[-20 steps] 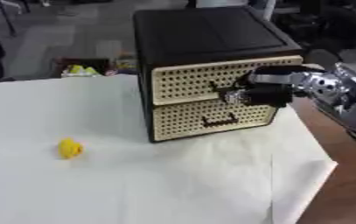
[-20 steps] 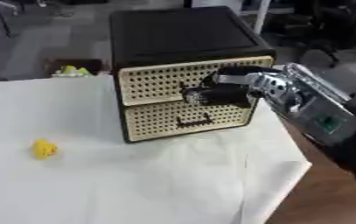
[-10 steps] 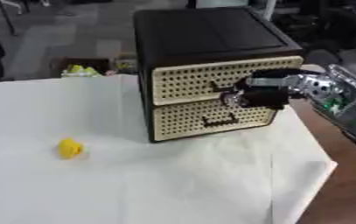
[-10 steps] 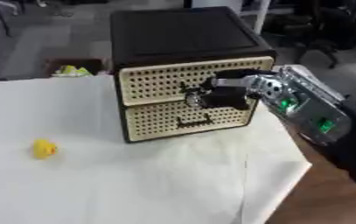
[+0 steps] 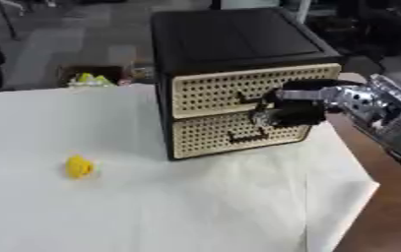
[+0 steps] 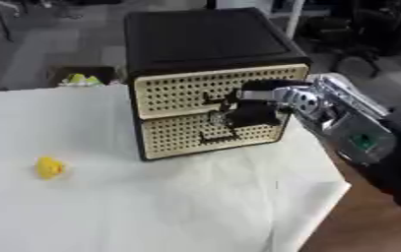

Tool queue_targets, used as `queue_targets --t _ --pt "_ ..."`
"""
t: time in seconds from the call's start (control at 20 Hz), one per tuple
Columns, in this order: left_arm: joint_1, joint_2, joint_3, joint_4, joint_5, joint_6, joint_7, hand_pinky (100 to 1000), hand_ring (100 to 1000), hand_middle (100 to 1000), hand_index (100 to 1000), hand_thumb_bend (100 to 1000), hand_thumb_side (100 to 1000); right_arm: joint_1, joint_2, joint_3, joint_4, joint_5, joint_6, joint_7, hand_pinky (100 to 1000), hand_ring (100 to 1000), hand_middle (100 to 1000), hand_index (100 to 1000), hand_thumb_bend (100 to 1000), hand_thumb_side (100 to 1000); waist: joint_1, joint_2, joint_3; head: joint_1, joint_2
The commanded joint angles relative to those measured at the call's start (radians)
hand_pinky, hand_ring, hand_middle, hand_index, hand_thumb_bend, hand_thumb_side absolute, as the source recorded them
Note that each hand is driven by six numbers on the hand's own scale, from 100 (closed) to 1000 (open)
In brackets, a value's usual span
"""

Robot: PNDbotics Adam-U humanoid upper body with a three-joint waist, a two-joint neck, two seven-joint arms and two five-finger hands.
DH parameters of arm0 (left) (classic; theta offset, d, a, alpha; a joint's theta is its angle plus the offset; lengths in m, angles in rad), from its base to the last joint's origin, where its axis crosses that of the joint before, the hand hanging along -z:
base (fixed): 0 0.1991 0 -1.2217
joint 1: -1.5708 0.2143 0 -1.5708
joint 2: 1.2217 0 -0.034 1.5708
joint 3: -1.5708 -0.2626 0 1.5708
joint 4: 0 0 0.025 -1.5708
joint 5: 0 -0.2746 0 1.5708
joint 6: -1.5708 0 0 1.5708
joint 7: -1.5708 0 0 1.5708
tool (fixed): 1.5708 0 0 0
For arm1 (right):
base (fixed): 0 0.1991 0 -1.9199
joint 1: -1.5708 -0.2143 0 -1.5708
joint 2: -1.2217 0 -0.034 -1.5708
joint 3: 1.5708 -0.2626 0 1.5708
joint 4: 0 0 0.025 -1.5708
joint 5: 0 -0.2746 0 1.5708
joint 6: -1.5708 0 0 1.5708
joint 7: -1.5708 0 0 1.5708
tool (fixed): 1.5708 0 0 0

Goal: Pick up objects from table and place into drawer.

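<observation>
A black cabinet (image 5: pixel 229 44) with two cream perforated drawers stands at the back of the table. My right hand (image 5: pixel 295 108) reaches in from the right and sits against the drawers, its curled fingers at the seam between them, just below the upper drawer's small dark handle (image 5: pixel 248 100). Both drawers look closed. A small yellow object (image 5: pixel 79 166) lies on the white cloth at the left, far from the hand. My left hand shows in neither view.
The white cloth (image 5: pixel 151 206) covers the table; its right edge leaves bare brown tabletop (image 5: pixel 384 216). A box with yellow-green items (image 5: pixel 87 78) sits on the floor behind the table. Chairs stand farther back.
My right hand has moved down very slightly, and is now just below the upper drawer handle. The yellow object and cabinet have not moved.
</observation>
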Motion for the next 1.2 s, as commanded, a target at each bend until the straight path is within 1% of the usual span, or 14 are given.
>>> queue_targets --t 0.05,0.15,0.3,0.65,0.95,1.2 --pt "-0.013 0.021 0.007 -0.018 0.002 -0.003 0.003 780 893 869 906 100 1000 -0.004 -0.046 -0.045 -0.054 0.028 -0.020 0.015 100 100 100 813 160 959 -0.001 -0.016 -0.003 0.008 -0.007" --pt "-0.013 0.022 0.007 -0.018 0.002 -0.003 0.003 780 893 870 906 100 1000 -0.002 -0.051 -0.061 -0.073 0.033 -0.034 0.015 100 100 100 815 159 940 -0.001 -0.015 -0.006 0.011 -0.005" --pt "-0.013 0.023 0.007 -0.018 0.002 -0.004 0.003 781 893 870 906 100 1000 -0.001 -0.057 -0.080 -0.088 0.036 -0.041 0.010 100 100 100 815 167 947 0.000 -0.015 -0.008 0.010 -0.004" --pt "-0.010 0.024 0.008 -0.018 0.002 -0.004 0.003 782 893 870 906 100 1000 -0.010 -0.059 -0.103 -0.089 0.046 -0.031 -0.018 100 100 100 811 186 981 0.002 -0.017 -0.009 0.003 0.001" --pt "-0.010 0.023 0.007 -0.018 0.002 -0.004 0.002 782 893 870 907 100 1000 -0.020 -0.059 -0.106 -0.067 0.071 -0.024 -0.038 100 100 100 820 195 980 0.002 -0.015 -0.008 -0.005 0.000" --pt "-0.010 0.021 0.007 -0.018 0.004 -0.005 0.003 782 893 870 908 100 1000 -0.024 -0.057 -0.098 -0.049 0.118 -0.045 -0.036 100 100 100 847 198 931 0.003 -0.012 -0.006 -0.008 0.001"
